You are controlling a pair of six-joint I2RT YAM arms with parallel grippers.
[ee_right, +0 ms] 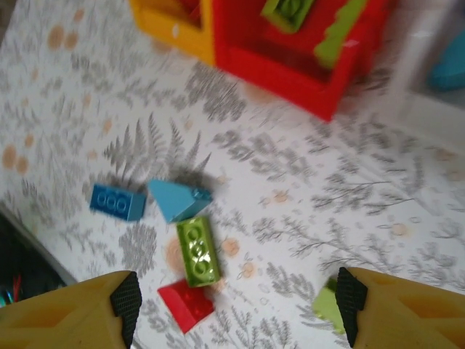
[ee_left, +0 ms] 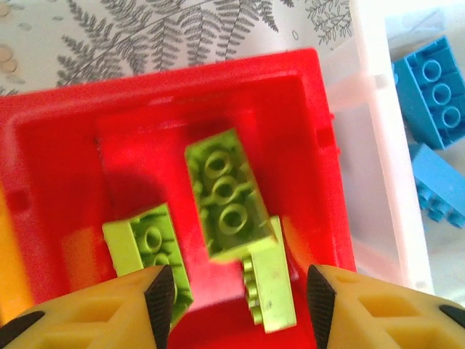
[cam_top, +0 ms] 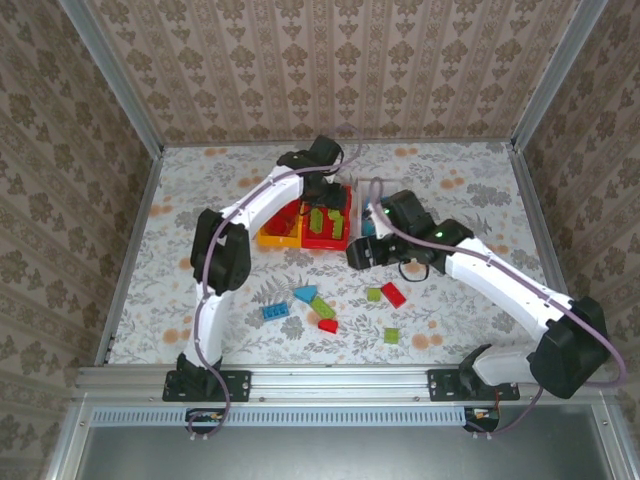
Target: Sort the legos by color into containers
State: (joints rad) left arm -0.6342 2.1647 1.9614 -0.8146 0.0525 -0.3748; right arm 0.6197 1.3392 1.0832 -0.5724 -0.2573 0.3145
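Observation:
Three containers stand side by side at mid table: an orange-yellow bin [cam_top: 275,238], a red bin [cam_top: 326,243] and a white bin [cam_top: 371,190]. My left gripper [cam_top: 318,195] hangs open over the red bin [ee_left: 73,145]. Three lime green legos lie inside it, all beyond the left gripper's [ee_left: 240,298] fingertips. Blue legos [ee_left: 434,91] lie in the white bin. My right gripper [ee_right: 236,309] is open above loose legos: a blue brick [ee_right: 116,201], a light blue slope [ee_right: 178,198], a green brick [ee_right: 197,251] and a red piece [ee_right: 187,305].
More loose bricks lie on the flowered table in front of the bins: a green one [cam_top: 373,294], a red one [cam_top: 393,294] and another green one [cam_top: 392,336]. The right arm [cam_top: 500,280] reaches in from the near right. Walls close off the sides and back.

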